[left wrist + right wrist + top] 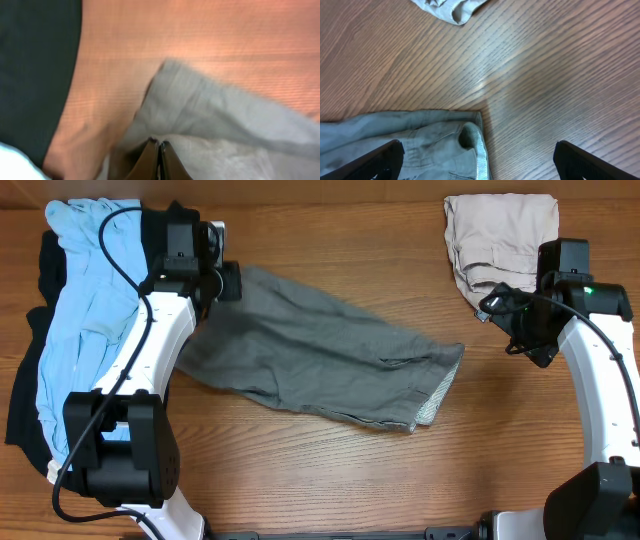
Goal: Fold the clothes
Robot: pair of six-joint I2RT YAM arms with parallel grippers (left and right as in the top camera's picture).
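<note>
Fingers [148,161] of the left gripper [159,150] are pressed together, pinching a corner of the grey shorts [320,345], which lie spread slantwise across the middle of the wooden surface [300,470]. On the right gripper [479,150] the fingers [375,160] stand wide apart near the shorts' other end, holding nothing. Light blue [85,310] and black garments [25,400] are heaped at the left.

grey shorts [320,350], light blue garment [85,330], black garment [25,400], beige garment [500,235], brown wood-grain table [330,240].

Wood-grain table [330,480], soft glare on surface
</note>
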